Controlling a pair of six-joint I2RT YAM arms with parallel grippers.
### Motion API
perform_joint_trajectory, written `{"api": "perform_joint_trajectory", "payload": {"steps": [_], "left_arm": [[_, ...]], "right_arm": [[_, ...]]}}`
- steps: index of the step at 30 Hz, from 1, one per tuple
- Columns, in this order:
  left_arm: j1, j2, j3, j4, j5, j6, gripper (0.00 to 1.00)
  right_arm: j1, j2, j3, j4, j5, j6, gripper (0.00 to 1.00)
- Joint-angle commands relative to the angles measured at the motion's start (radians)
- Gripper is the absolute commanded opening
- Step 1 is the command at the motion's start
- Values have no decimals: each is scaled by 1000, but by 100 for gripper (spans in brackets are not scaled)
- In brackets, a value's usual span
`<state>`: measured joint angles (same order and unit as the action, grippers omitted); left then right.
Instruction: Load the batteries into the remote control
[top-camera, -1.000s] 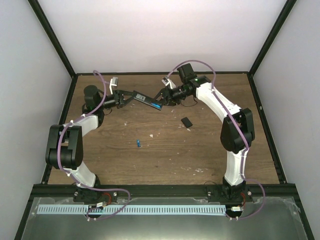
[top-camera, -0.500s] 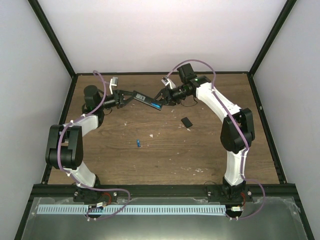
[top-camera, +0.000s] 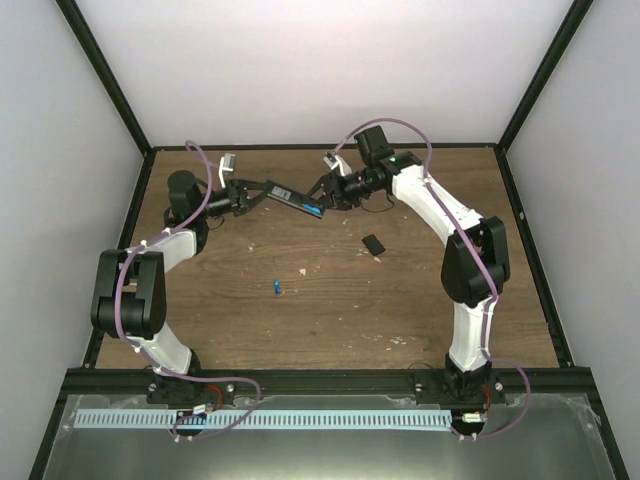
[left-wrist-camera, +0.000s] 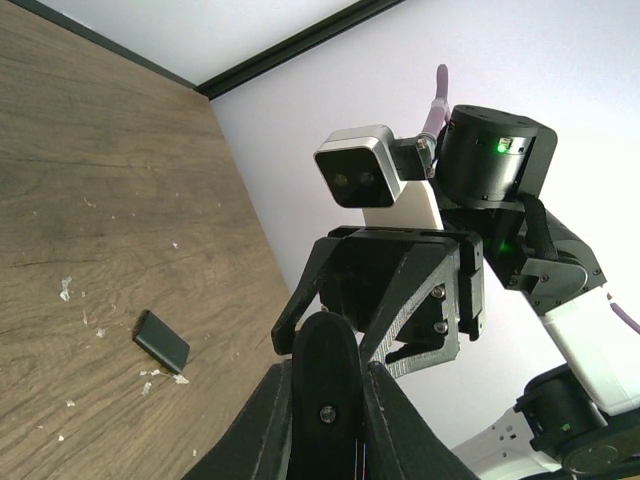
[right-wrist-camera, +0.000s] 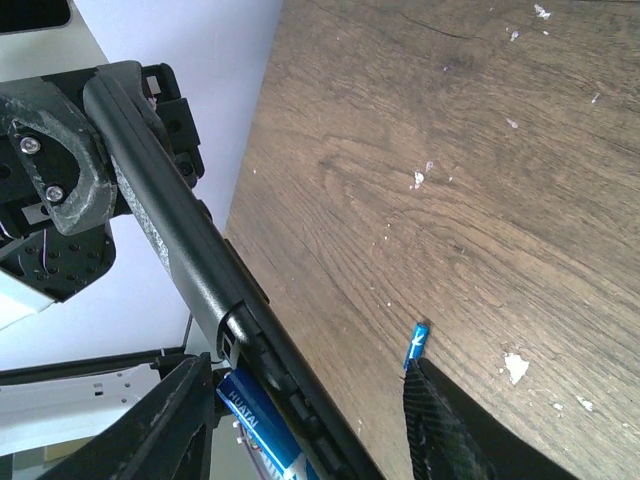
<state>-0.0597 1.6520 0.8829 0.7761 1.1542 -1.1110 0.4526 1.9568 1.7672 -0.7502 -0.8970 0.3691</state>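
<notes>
The remote control (top-camera: 292, 200) is a slim black bar held in the air over the far side of the table, with my left gripper (top-camera: 258, 194) shut on its left end. In the left wrist view the remote's rounded end (left-wrist-camera: 325, 370) sits squeezed between the fingers. My right gripper (top-camera: 325, 192) straddles the other end, and its jaws stand apart in the right wrist view (right-wrist-camera: 305, 370). One blue battery (right-wrist-camera: 250, 425) lies along the remote (right-wrist-camera: 190, 260) beside the left finger. The right finger (right-wrist-camera: 440, 430) touches nothing. A second blue battery (top-camera: 276, 287) (right-wrist-camera: 415, 343) lies on the table.
A small black cover piece (top-camera: 373, 244) (left-wrist-camera: 162, 340) lies on the wooden table right of centre. White flecks dot the wood. Black frame posts and white walls close in the table at the back and sides.
The right gripper's jaws have widened a little around the remote's end. The left gripper and the remote have stayed put.
</notes>
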Motion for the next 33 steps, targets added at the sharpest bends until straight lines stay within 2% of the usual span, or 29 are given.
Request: {"api": "perform_joint_trajectory", "payload": {"steps": [1, 10, 25, 33], "left_arm": [[-3, -4, 33, 12, -2, 30, 0], [-3, 3, 43, -16, 4, 54, 0], [-3, -3, 56, -94, 2, 118, 0], [-3, -3, 49, -92, 0, 119, 0]], "right_arm": [[-5, -35, 29, 27, -36, 41, 44], [3, -10, 38, 35, -43, 57, 46], [32, 46, 125, -43, 12, 46, 47], [41, 60, 155, -81, 37, 20, 44]]}}
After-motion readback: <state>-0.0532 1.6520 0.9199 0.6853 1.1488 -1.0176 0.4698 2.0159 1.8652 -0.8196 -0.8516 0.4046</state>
